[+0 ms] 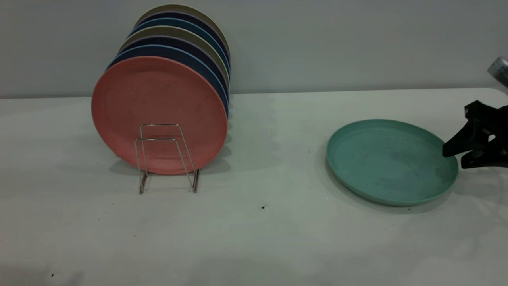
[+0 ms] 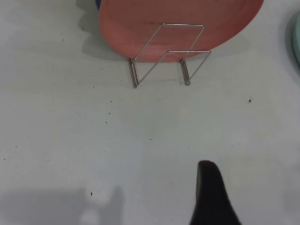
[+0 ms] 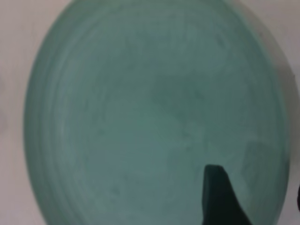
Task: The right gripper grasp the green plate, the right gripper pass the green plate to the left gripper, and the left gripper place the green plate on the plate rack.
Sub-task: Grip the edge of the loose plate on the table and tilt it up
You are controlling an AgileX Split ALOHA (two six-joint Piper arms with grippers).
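Note:
The green plate [image 1: 389,161] lies flat on the table at the right and fills the right wrist view [image 3: 150,108]. My right gripper [image 1: 454,159] is open at the plate's right rim. One finger [image 3: 215,197] hangs over the plate's inside and the other sits just outside the rim. It holds nothing. The plate rack [image 1: 164,155] stands at the left, its front wire loops bare. My left gripper [image 2: 255,197] is out of the exterior view. Its wrist view shows one finger [image 2: 211,197] above bare table in front of the rack [image 2: 168,51], with nothing held.
A salmon-pink plate [image 1: 158,107] stands upright at the rack's front, with several blue and olive plates [image 1: 178,43] behind it. The white table [image 1: 262,159] lies between rack and green plate. A grey wall runs behind.

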